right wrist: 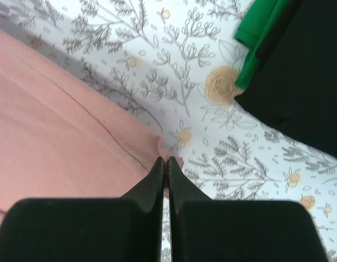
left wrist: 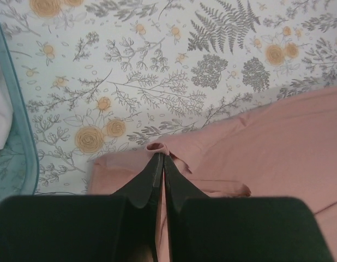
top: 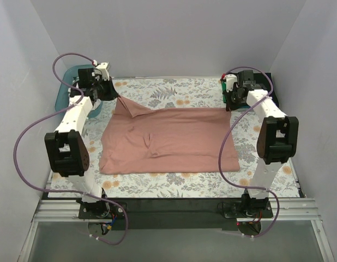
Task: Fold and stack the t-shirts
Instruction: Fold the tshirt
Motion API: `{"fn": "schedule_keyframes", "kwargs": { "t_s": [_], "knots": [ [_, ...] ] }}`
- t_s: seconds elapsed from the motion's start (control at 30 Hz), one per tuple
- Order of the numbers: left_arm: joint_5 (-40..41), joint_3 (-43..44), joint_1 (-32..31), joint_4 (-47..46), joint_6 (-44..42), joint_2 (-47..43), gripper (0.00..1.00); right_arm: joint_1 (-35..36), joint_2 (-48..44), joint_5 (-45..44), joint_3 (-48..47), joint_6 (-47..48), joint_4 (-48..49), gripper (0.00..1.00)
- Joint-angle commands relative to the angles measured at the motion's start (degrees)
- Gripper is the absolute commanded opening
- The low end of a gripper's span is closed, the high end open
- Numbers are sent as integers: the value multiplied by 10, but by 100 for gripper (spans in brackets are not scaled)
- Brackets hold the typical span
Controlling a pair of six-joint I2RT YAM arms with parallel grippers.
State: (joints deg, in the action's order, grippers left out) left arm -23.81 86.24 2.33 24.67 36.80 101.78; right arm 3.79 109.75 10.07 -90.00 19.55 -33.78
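Pink t-shirt [top: 168, 139] is lying spread across the middle of the top view, on the flowered desk [top: 174, 90]. You are pinching its two far corners. Left claw [left wrist: 161, 158] is closed on a small nub of cloth at the upper-left corner. Right claw [right wrist: 164, 161] is closed on the very edge of the upper-right corner. In the top view the left corner is tenting up off the desk; the right one is sitting lower, looking near flat.

Judgement: you are starting a fold of the far edge toward the bottom of the frame. Both bites are thin, the right especially, so be lifting slowly, since a jerk could pull the cloth free. Be raising both corners level and together, holding the edge taut between them, so no diagonal crease is forming.

Black t-shirt [right wrist: 305, 82] and green t-shirt [right wrist: 261, 27] are lying just beyond the right claw, upper right. Be steering away from them. Basket [top: 64, 95] is sitting at upper left.
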Motion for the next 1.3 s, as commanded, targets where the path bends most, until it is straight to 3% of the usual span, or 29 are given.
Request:
{"fn": "schedule_keyframes", "kwargs": {
  "t_s": [0.0, 0.53, 0.93, 1.27],
  "knots": [
    [-19, -40, 4, 41, -49, -104, 0, -5, -59, 2, 31, 35, -5, 1],
    [36, -287, 4, 184, -150, -363, 0, -5, -149, -4, 189, 93, -17, 1],
    [84, -402, 4, 166, -133, -334, 0, -4, -120, -15, 259, 107, -8, 1],
    [72, -350, 4, 195, -118, -323, 0, -5, -122, -22, 243, 109, -11, 1]
  ]
}}
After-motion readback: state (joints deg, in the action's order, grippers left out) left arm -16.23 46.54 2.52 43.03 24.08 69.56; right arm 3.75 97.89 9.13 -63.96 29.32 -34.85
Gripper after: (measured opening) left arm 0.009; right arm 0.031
